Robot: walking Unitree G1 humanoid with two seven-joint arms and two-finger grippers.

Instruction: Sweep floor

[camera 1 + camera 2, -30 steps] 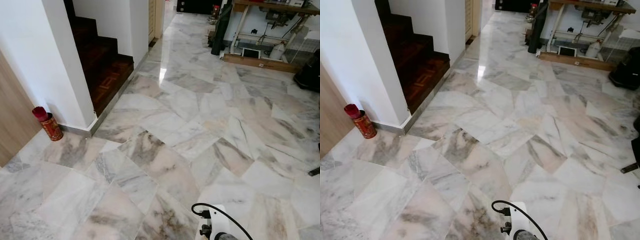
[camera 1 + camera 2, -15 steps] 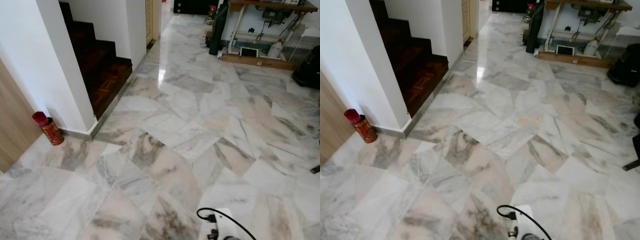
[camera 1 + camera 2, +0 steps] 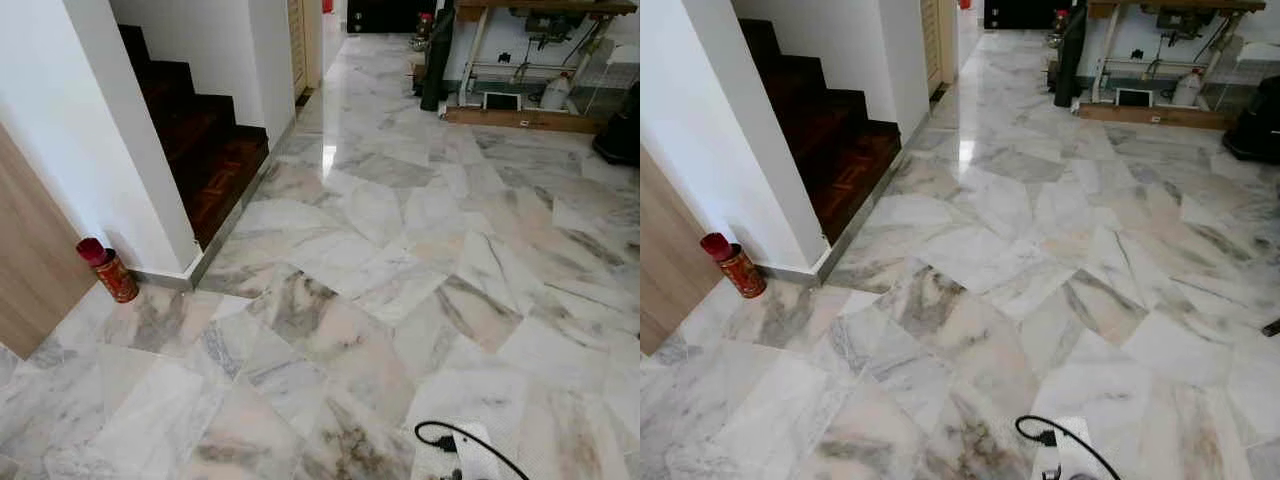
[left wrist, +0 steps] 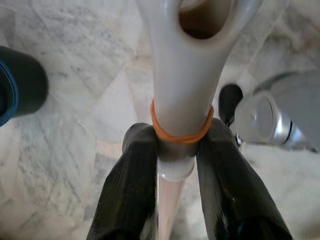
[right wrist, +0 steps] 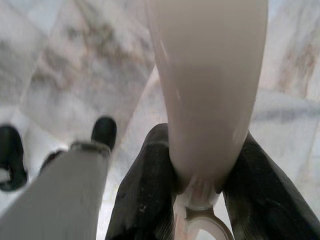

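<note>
While the marble floor [image 3: 400, 250] stretches ahead beside the dark stairs [image 3: 200, 140], each gripper clamps a separate pale handle [image 4: 180, 75]: left gripper [image 4: 175, 150] below its orange band (rubber, seemingly), right gripper [image 5: 200, 165] likewise closed around another.

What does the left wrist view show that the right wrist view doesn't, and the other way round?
The left wrist view has an orange band around the pale handle, a hole through that handle, a dark blue-edged object and a silver arm part. The right wrist view has a grey leg with a black foot. Both share the marble floor and black fingers shut on a handle: the left gripper in one, the right gripper in the other.
</note>
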